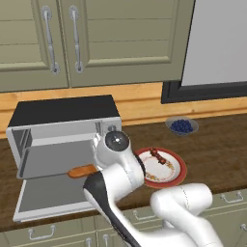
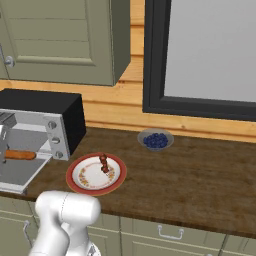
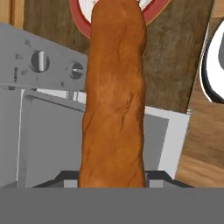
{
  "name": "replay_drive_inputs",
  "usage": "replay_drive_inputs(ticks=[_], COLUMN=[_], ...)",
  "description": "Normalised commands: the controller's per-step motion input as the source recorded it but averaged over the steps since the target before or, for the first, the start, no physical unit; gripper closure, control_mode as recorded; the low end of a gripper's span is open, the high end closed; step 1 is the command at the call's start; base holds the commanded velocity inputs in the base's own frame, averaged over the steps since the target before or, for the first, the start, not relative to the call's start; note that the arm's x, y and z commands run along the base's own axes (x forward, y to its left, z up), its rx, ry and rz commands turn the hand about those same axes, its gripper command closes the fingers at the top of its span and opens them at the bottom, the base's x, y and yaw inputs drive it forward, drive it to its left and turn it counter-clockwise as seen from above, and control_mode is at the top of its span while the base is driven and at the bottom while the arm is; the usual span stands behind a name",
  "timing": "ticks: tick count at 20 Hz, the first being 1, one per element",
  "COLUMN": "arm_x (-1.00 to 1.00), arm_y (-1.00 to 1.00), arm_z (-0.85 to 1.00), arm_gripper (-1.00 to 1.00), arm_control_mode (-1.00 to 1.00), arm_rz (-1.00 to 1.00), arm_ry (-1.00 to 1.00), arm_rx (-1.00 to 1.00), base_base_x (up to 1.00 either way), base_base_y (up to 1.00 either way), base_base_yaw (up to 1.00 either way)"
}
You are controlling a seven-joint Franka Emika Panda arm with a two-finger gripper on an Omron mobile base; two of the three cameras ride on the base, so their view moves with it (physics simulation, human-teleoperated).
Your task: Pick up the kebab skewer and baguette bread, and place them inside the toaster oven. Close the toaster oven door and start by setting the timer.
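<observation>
- The baguette bread (image 3: pixel 114 96) runs lengthwise up the middle of the hand view, rising from between the fingers, so they appear clenched around its middle; the tips themselves are hidden by the loaf.
- In the left base view the loaf (image 1: pixel 83 171) shows orange at the mouth of the toaster oven (image 1: pixel 62 130), just above the lowered toaster oven door (image 1: pixel 53 195). In the right base view it lies level at the oven opening (image 2: pixel 20 155).
- Whether it already rests on the oven floor or hangs just above it cannot be told.
- It is held around its middle and kept level, probably so the long loaf can slide in without catching the frame.
- The door lies flat toward the robot, leaving the mouth free for loading; it has to stay down until both foods are in.
- The kebab skewer (image 1: pixel 160 157) lies on the red-rimmed plate (image 1: pixel 179 174) on the wooden surface (image 1: pixel 217 149), just right of the oven, untouched.
- A bowl of blueberries (image 2: pixel 156 140) sits farther back, well apart from the plate; it plays no part.
- The knobs (image 2: pixel 52 133) on the oven's right panel face the robot, within reach for the timer later.
- My judgement: the baguette step is nearly done; skewer, door and timer remain.
</observation>
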Motion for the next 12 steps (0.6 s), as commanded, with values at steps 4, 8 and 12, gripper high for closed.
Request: replay_drive_inputs(ticks=[4,8,12], arm_x=[0.31,0.79,0.70], arm_y=[0.72,0.16,0.22], arm_z=[0.14,0.11,0.00], arm_gripper=[1.00,1.00,1.00], arm_control_mode=[-1.00,-1.00,-1.00], arm_rz=[-0.23,-0.01,0.00], arm_ry=[-0.04,0.00,-0.02], arm_rx=[0.00,0.01,0.00], base_base_x=[0.00,0.00,0.00], base_base_y=[0.00,0.00,0.00], base_base_yaw=[0.00,0.00,0.00])
